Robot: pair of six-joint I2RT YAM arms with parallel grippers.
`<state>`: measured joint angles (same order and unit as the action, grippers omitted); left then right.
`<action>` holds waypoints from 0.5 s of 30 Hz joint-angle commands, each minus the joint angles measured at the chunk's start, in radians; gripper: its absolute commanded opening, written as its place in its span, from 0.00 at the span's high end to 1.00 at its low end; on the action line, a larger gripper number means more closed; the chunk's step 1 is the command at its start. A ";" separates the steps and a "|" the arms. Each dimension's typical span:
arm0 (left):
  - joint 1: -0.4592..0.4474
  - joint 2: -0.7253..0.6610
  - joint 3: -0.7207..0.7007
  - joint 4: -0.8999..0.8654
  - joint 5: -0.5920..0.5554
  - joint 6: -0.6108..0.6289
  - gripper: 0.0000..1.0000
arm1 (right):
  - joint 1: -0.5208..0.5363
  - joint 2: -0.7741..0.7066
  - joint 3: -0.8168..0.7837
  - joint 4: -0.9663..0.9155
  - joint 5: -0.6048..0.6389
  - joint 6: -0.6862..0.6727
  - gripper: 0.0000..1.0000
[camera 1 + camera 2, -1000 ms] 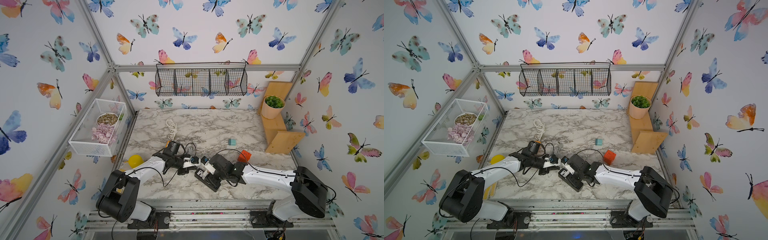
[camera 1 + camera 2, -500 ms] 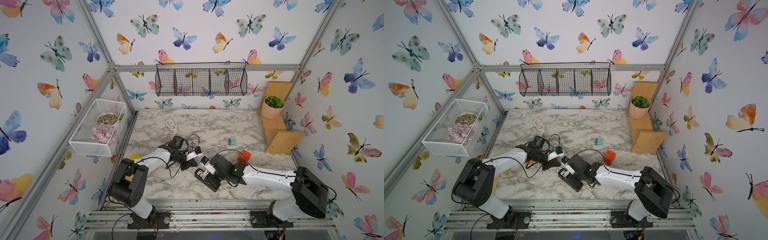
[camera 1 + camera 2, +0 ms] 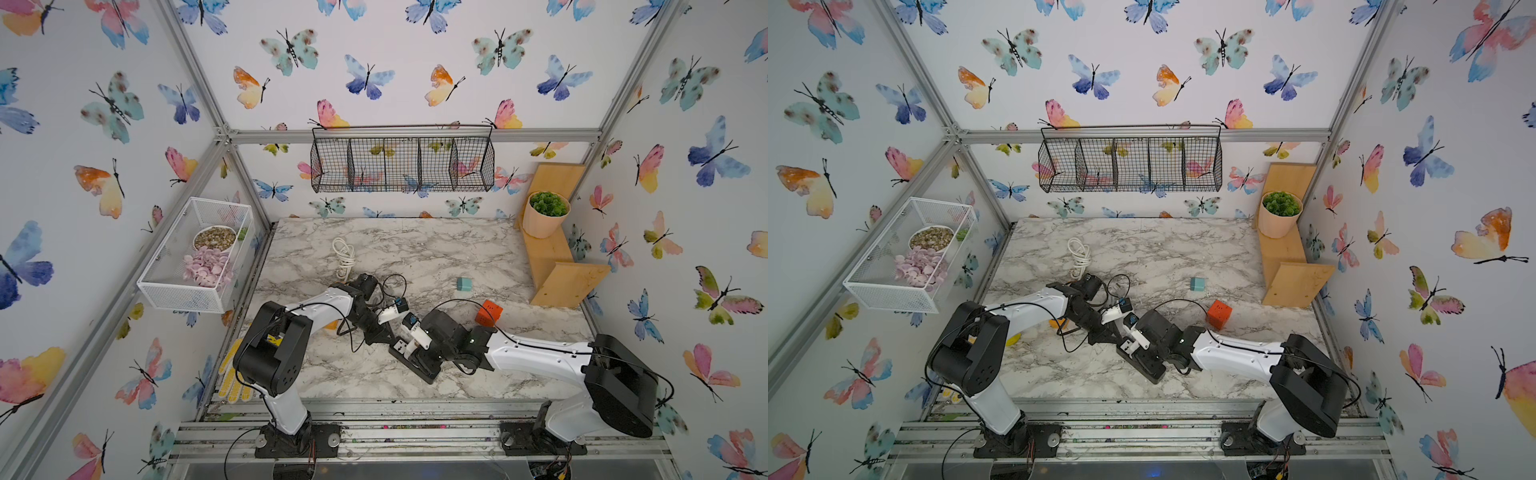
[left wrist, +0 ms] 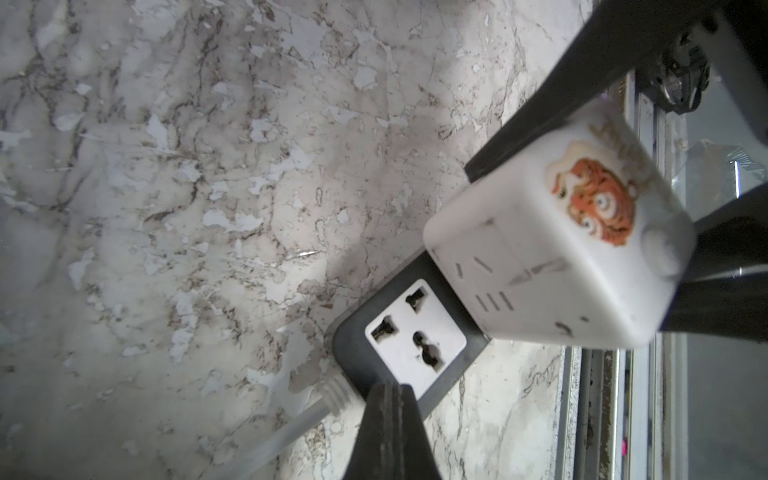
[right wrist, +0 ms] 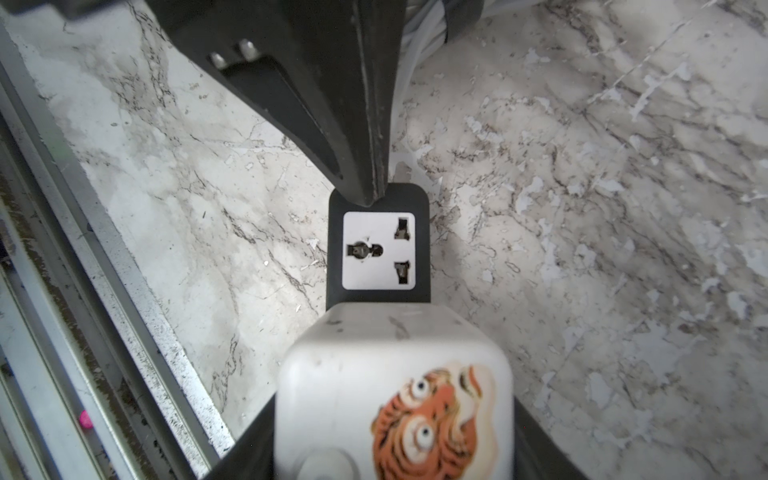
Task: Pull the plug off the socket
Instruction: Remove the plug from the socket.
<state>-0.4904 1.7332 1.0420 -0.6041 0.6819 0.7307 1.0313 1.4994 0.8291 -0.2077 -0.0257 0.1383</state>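
Observation:
A black power strip, the socket (image 4: 415,336) (image 5: 378,249), lies near the table's front edge, with one white outlet free. Beside that outlet a white cube plug (image 4: 540,257) (image 5: 390,395) with a tiger sticker sits over the strip; its prongs are hidden. My right gripper (image 5: 392,419) (image 3: 415,353) is shut on the plug, a black finger on each side. My left gripper (image 4: 392,388) (image 5: 372,195) (image 3: 384,338) is shut with nothing in it, and its tip rests on the strip's cable end.
An orange cube (image 3: 488,312) and a teal cube (image 3: 464,284) lie behind the right arm. A coiled white cable (image 3: 344,255) lies further back on the left. A wooden shelf (image 3: 552,266) with a plant pot stands at the right. The metal front rail (image 4: 602,407) runs close beside the strip.
The left arm has swung round, its elbow moving toward the back and right, and its shut tip has come down on the strip's end. The right arm has stayed put on the plug.

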 commanded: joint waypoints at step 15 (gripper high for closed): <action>-0.056 0.116 0.046 -0.119 -0.065 -0.030 1.00 | 0.009 0.001 -0.021 0.071 0.026 0.040 0.99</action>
<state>-0.5339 1.8019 1.0943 -0.6594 0.6895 0.7136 1.0340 1.4990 0.8219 -0.1905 -0.0158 0.1463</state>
